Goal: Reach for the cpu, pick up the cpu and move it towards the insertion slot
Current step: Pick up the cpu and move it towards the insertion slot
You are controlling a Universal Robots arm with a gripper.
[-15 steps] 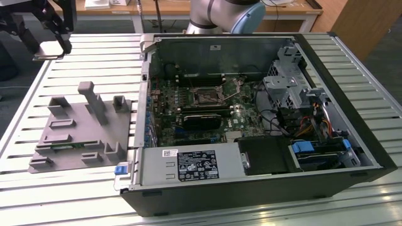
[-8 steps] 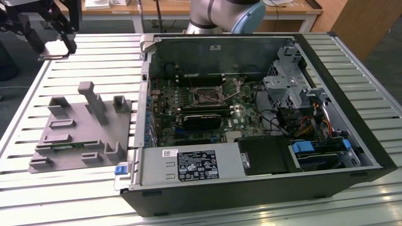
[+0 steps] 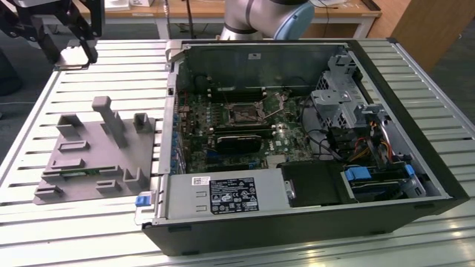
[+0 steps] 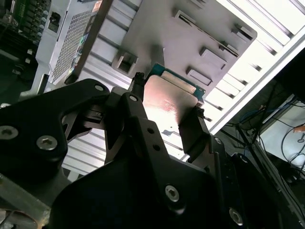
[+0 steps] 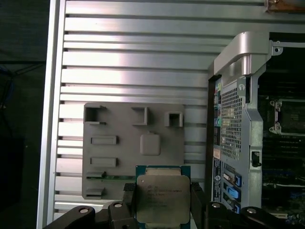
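The cpu [image 5: 163, 198], a flat silver square on a green board, sits between my gripper's [image 5: 163, 210] two black fingers [image 5: 128, 198], which are shut on its opposite edges. In the second wrist view the gripper [image 4: 167, 106] holds the cpu [image 4: 169, 95] above the grey fixture plate. In the exterior view the gripper [image 3: 74, 53] hangs high at the far left corner of the table with the cpu [image 3: 74, 56] in it. The insertion slot [image 3: 245, 113], a square black socket with a silver frame, lies on the motherboard inside the open case, well to the exterior view's right of the gripper, and also appears as the insertion slot [image 5: 287, 117] in the first wrist view.
A grey fixture plate [image 3: 89, 161] with raised blocks lies on the slatted metal table [image 3: 111, 72] at the exterior view's left. The open computer case [image 3: 415, 183] holds a black card with heatsink [image 3: 239, 142], a power supply [image 3: 222, 194], drive cage and cables. The case's metal wall [image 3: 169, 111] stands between gripper and socket.
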